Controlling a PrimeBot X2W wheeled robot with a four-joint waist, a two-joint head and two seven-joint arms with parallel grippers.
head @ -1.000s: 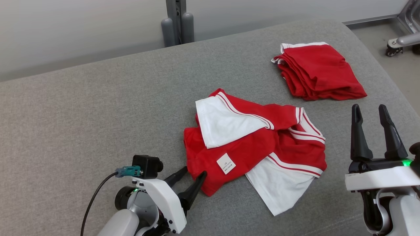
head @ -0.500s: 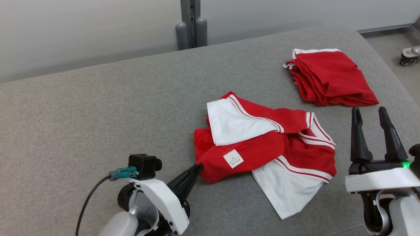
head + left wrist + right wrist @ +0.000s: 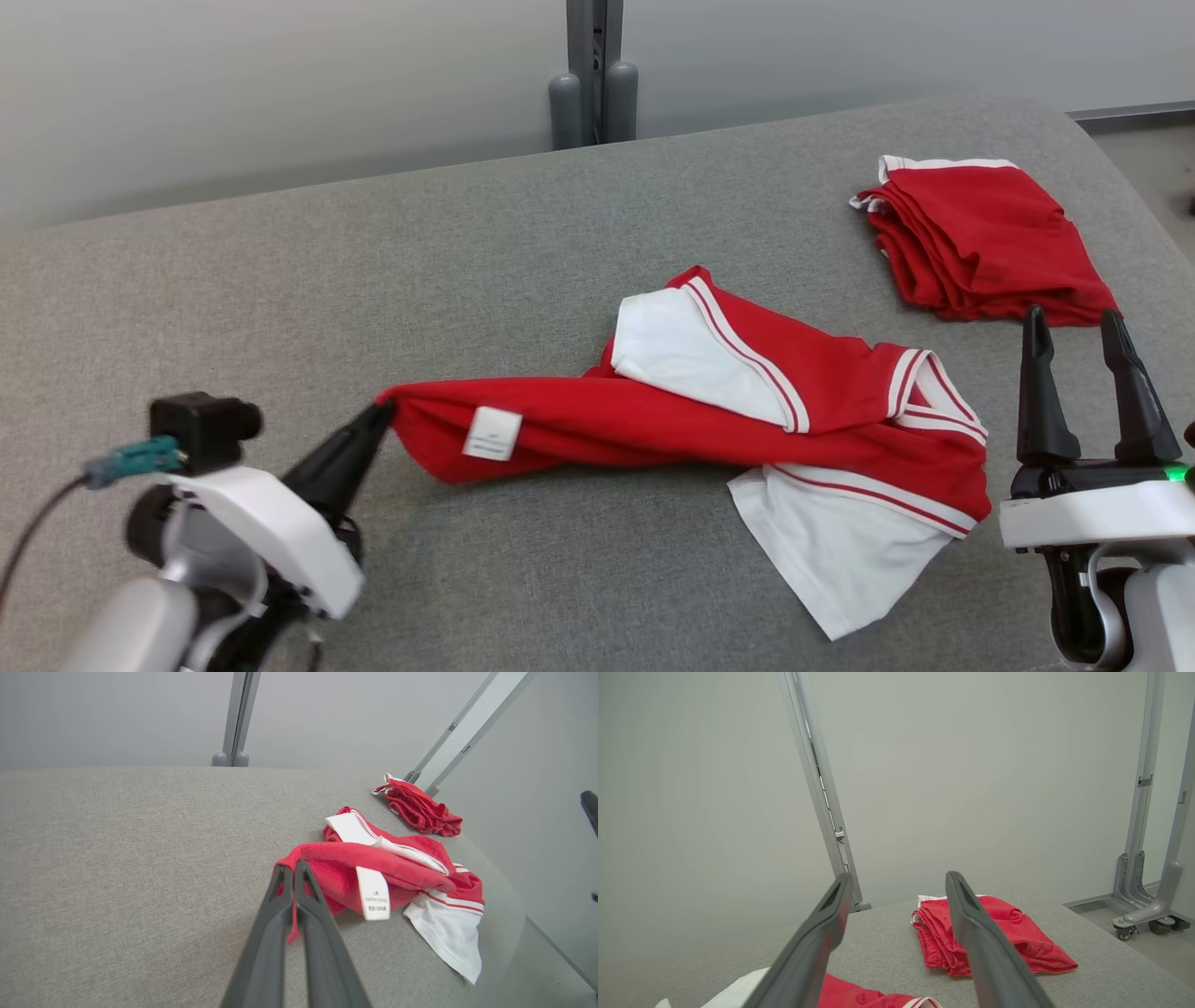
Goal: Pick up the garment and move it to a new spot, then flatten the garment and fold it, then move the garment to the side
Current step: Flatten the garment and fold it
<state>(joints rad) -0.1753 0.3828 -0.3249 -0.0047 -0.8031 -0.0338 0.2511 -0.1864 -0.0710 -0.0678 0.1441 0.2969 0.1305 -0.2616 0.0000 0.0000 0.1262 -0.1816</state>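
Grey woven-fabric work surface (image 3: 280, 299) spans the head view, rounded at its far right corner. Pale plain wall (image 3: 280, 84) stands behind it, with a grey metal upright post (image 3: 586, 65) at the far edge.

Red garment with white panels and white stripe trim (image 3: 747, 420) lies crumpled near the middle of the surface. One red edge reaches out toward the robot's left and is raised off the fabric at its end. White panels show at its far middle and at its near right corner.

Folded red garment with a white hem (image 3: 990, 243) sits at the far right, apart from the first.

Left gripper (image 3: 383, 411) is clamped tight on the leftmost red edge of the garment; the left wrist view shows red cloth pinched between the dark fingers.

Right gripper (image 3: 1072, 317) stands at the lower right, fingers upright and spread wide, holding nothing, near the garment's right end without touching it.

Small white rectangular label (image 3: 492, 433), print too small to read, hangs from the red edge just beside the left fingertips.
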